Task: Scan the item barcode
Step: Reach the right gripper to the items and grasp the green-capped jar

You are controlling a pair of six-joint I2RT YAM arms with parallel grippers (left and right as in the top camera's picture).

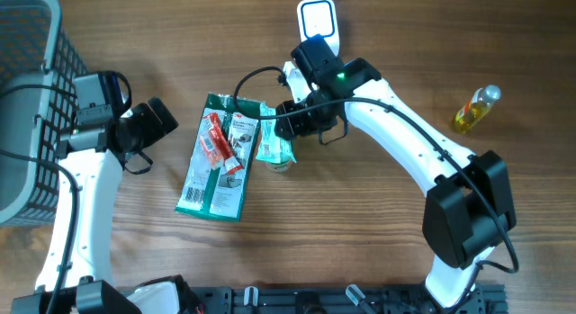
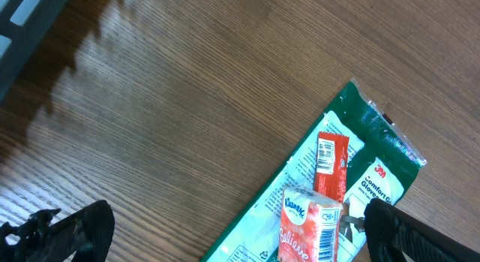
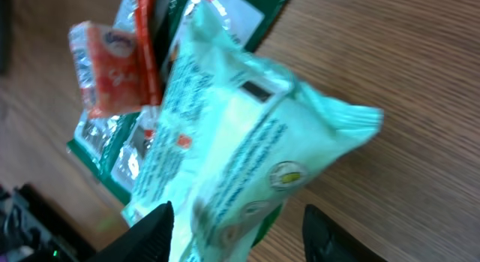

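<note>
Grasp step: your right gripper [image 3: 240, 236] straddles the mint-green plastic wipes packet [image 3: 225, 142] at table centre; you cannot tell whether it is clamped. Your left gripper [image 1: 153, 125] stands released. Next, lift the packet toward the far white scanner [image 1: 317, 17], barcode facing it.

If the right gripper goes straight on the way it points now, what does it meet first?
The pale green packet: it lies between the fingers of the right gripper, directly ahead. Behind it is probably the wooden table, though depth is unclear.
</note>
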